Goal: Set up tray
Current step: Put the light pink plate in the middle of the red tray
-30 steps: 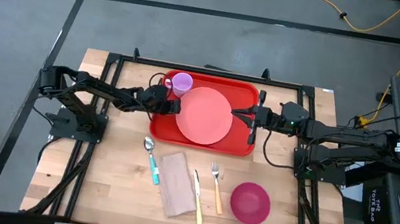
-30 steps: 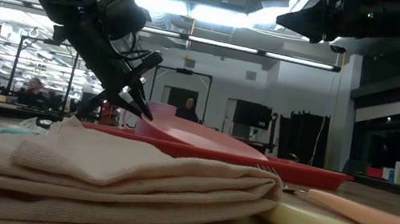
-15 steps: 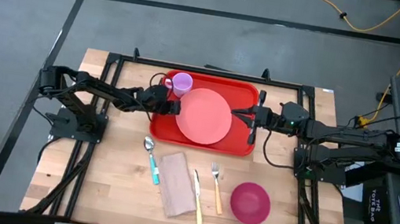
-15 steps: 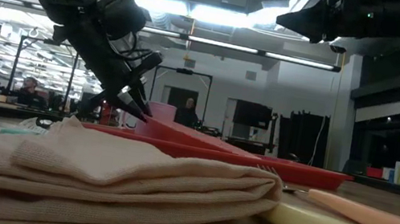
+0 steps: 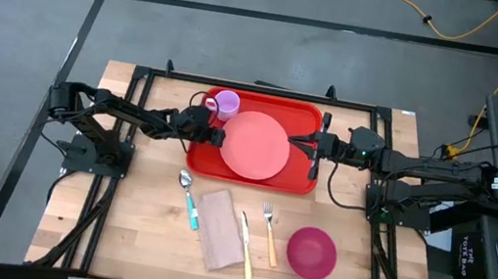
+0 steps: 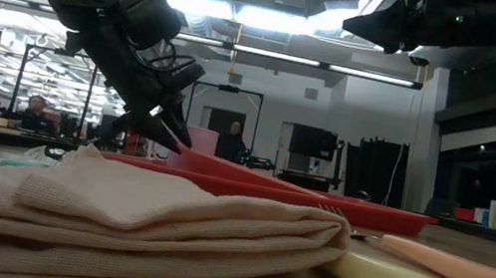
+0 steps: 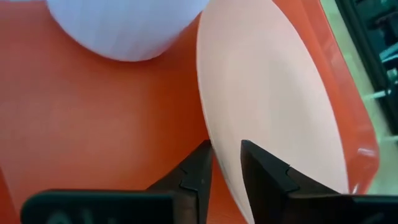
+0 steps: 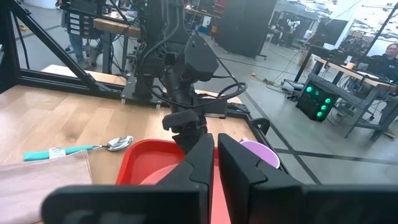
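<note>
The red tray lies at the table's far middle. A round pink plate sits in it, and a pale purple cup stands in its far-left corner. My left gripper is at the plate's left edge, low over the tray, partly open around the rim. My right gripper is shut and hangs over the plate's right edge, well above the tray in the low view, touching nothing. My left gripper has the plate's left rim between its two fingers, one above and one below. The fingers come from the table's left, slanting down. The plate lies low and nearly flat in the tray.
On the near half of the table lie a teal-handled spoon, a folded beige napkin, a yellow knife, a fork and a magenta bowl. Black frame rails run along the table's edges.
The plate's left side, raised and tilted a second ago, has come down and the plate now lies flatter in the tray. My left gripper has begun to open around the rim. The right arm has kept still.
</note>
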`<control>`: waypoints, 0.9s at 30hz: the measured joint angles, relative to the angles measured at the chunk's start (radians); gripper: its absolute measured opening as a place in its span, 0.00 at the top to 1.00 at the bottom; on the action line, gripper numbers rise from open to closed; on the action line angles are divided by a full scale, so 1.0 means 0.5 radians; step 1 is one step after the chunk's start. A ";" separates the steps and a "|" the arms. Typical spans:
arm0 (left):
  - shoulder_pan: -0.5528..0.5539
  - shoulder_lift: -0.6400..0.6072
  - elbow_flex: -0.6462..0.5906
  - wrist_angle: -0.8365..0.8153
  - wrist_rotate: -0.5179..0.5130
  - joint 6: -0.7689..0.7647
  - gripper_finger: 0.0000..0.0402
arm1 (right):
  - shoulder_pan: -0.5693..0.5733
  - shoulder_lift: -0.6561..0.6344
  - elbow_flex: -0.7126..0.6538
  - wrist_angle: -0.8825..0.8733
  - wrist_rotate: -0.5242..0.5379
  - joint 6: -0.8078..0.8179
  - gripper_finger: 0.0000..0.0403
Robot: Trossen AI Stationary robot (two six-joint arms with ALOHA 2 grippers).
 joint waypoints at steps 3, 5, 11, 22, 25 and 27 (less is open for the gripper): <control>0.001 0.000 0.000 0.000 -0.010 0.051 0.77 | 0.000 0.000 0.000 0.000 0.000 0.001 0.93; 0.001 0.000 0.000 0.001 -0.011 0.074 0.76 | 0.000 0.000 0.000 0.005 -0.001 0.016 0.93; 0.001 0.000 0.000 0.001 -0.013 0.357 0.73 | -0.001 0.001 0.000 0.025 -0.001 0.092 0.93; 0.000 -0.130 0.001 0.000 0.038 1.038 0.73 | 0.000 0.001 0.000 0.024 -0.001 0.113 0.93; -0.001 -0.253 0.001 -0.001 0.040 1.290 0.73 | 0.000 0.001 0.000 0.023 -0.001 0.151 0.93; -0.008 -0.330 0.002 -0.005 0.051 1.499 0.73 | -0.001 0.001 0.000 0.023 -0.001 0.159 0.93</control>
